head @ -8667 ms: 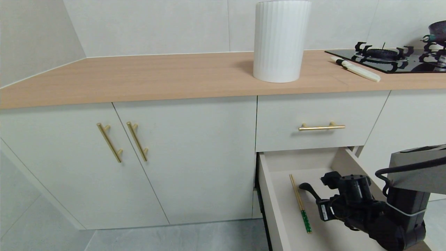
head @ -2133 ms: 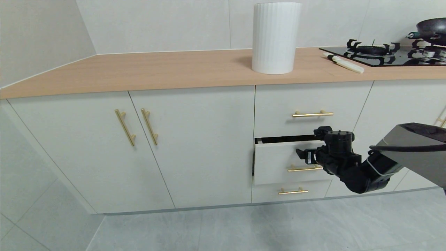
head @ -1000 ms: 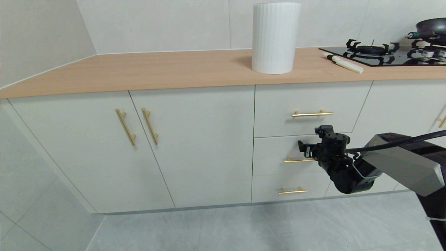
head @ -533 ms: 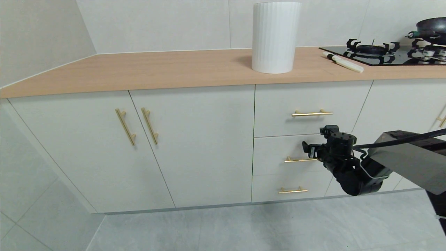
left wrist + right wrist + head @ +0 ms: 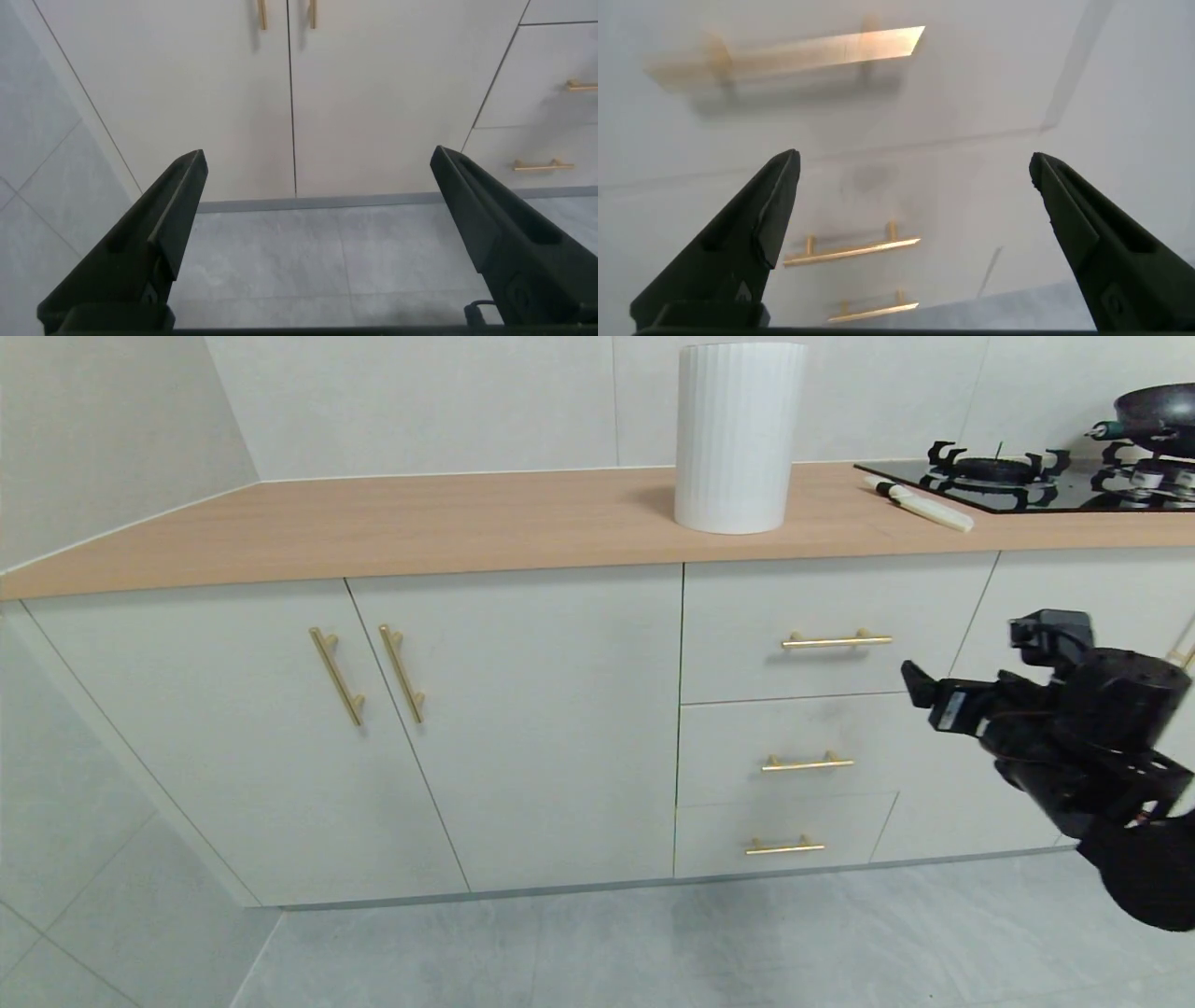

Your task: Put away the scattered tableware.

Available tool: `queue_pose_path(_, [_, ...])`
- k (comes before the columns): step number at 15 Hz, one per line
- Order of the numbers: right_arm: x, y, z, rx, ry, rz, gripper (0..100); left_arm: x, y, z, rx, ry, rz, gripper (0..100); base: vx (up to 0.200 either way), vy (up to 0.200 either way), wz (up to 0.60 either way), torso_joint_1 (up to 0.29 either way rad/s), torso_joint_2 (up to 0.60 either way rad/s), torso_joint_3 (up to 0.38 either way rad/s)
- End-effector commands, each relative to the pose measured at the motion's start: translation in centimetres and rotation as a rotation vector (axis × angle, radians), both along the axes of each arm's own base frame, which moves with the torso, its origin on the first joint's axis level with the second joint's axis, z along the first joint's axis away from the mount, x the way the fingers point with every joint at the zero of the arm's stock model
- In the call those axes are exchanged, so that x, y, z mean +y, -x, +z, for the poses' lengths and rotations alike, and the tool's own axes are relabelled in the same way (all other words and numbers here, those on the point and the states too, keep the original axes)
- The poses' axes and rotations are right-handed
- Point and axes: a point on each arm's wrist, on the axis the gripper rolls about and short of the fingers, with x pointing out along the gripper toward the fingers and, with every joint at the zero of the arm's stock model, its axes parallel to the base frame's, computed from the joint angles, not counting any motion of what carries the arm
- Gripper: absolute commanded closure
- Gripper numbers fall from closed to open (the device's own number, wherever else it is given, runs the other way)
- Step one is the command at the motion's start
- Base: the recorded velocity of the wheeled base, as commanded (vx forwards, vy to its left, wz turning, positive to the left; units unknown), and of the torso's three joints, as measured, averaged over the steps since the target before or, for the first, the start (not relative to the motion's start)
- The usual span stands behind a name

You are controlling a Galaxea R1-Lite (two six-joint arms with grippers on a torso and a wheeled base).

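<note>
My right gripper [image 5: 913, 159] spread wide, right of shut drawers [image 5: 784, 728], not touching. Left gripper [image 5: 318, 154] spread too, over floor [image 5: 280, 252], facing cupboard doors [image 5: 374, 93].

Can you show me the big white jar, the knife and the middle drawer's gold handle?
white ribbed jar [image 5: 738, 439]: head view, middle of its side.
knife [image 5: 927, 511]: head view, on its long pale part.
middle drawer's handle [image 5: 808, 763]: head view, middle of the gold bar.

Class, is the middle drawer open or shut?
Shut: the middle drawer sits fully pushed in, with no dark gap above its front.
</note>
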Motion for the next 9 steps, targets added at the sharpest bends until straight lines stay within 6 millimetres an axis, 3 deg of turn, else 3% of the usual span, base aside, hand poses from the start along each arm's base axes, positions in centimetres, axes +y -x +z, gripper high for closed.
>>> queue_pose_path(1, [-2.1,11.1,4.5,-0.166,-0.014,-0.057,0,0.0,0.0,0.0,0.000,0.000,0.001,0,0.000,0.000,0.00,0.000,0.00,0.000])
queue_pose_path(3, [-3.7,15.9,3.7,-0.181,-0.007,-0.111,0,0.0,0.0,0.0,0.000,0.000,0.001,0,0.000,0.000,0.00,0.000,0.00,0.000])
queue_pose_path(4, [-4.2,17.3,3.3,-0.187,-0.006,-0.130,0,0.0,0.0,0.0,0.000,0.000,0.001,0,0.000,0.000,0.00,0.000,0.00,0.000])
queue_pose_path(9, [-5.4,27.1,1.7,-0.244,0.081,-0.236,0,0.0,0.0,0.0,0.000,0.000,0.001,0,0.000,0.000,0.00,0.000,0.00,0.000])
